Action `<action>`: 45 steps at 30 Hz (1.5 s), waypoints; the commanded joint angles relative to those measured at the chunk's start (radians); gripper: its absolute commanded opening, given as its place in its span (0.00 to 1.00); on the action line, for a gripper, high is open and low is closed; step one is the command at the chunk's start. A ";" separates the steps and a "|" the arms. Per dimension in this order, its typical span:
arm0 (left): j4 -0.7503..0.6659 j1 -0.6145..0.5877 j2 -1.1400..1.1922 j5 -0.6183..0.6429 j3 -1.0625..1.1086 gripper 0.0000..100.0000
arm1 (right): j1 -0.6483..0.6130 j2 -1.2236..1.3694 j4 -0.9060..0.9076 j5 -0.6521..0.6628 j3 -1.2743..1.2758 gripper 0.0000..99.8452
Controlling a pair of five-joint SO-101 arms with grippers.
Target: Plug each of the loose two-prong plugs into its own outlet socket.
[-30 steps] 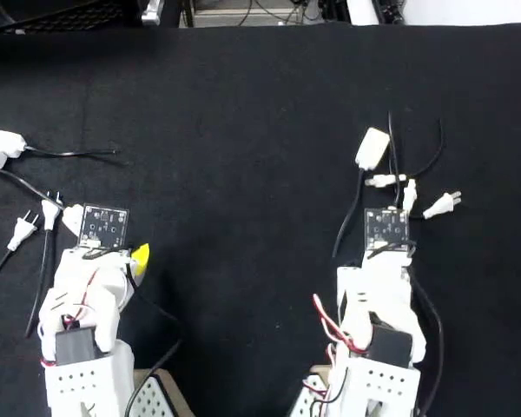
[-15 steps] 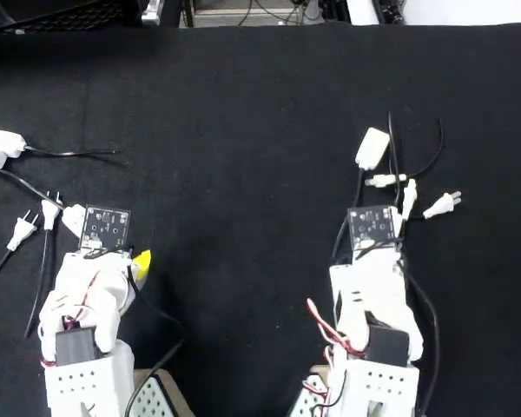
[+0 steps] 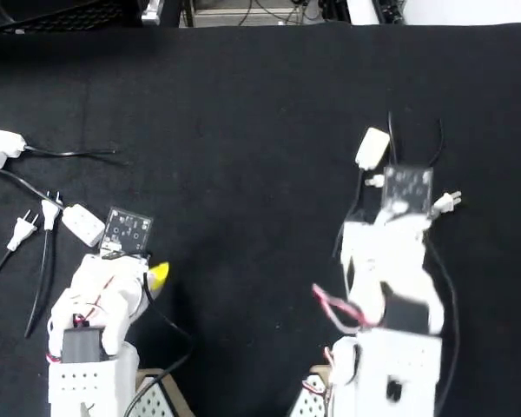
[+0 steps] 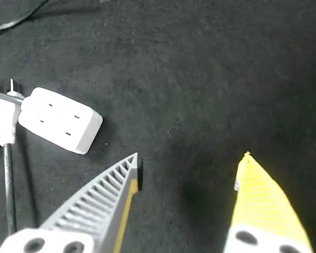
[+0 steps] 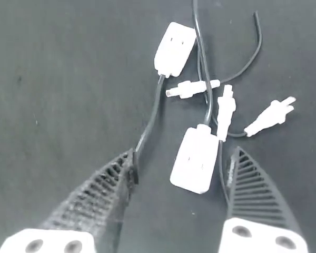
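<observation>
Both grippers spread wide, no plug in hand.
Above the black table (image 3: 243,104) we find the right gripper (image 5: 184,152), jaws apart, astride an outlet socket (image 5: 195,158), with loose plugs (image 5: 226,110) just beyond. The left gripper (image 4: 191,155), likewise apart, hangs near a second socket (image 4: 60,119) with a plug (image 4: 5,113) touching it. We advise gripping a plug by its body, prongs free and squared to the slots.

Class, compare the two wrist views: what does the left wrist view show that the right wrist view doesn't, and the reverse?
Left wrist view alone: a yellow finger, one outlet block with one plug beside it. Right wrist view alone: two outlet blocks, three loose plugs. Both: black table, open jaws.
</observation>
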 commanded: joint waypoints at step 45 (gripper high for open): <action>-0.081 0.061 0.043 0.000 0.022 0.30 | -0.002 1.771 -0.029 -0.267 -1.420 0.28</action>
